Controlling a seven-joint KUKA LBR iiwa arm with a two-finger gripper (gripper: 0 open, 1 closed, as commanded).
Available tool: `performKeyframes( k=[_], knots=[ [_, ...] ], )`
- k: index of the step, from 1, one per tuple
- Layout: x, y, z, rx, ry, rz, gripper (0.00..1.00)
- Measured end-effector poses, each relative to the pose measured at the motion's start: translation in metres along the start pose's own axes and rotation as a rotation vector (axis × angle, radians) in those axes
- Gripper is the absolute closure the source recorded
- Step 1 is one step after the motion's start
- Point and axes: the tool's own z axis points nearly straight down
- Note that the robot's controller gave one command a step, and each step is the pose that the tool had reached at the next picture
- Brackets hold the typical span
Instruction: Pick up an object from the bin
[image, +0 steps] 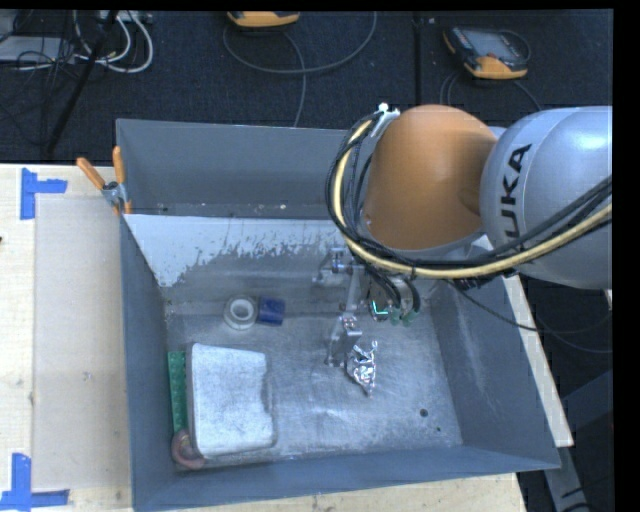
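at the far left of the bin (140, 330) you had a green strip (177, 395) along the wall, with a white foam block (230, 398) touching it and a brownish ring (185, 450) at the block's near corner. further back sat a grey roll of tape (240, 312), a small blue block (271, 311) just beside it. right of centre lay a crumpled piece of silver foil (363, 370). the gripper (343, 345) was low by the floor at the foil's left edge. you couldn't tell whether it was wide or narrow. the orange-covered wrist (430, 180) hung above.
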Motion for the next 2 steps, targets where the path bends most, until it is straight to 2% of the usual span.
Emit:
performKeyframes(
  k=[1, 2],
  knots=[
    [-0.023, -0.061, 0.085, 0.002, -0.001, -0.073, 0.00],
    [-0.038, -0.090, 0.161, 0.000, -0.009, -0.299, 0.00]
  ],
)
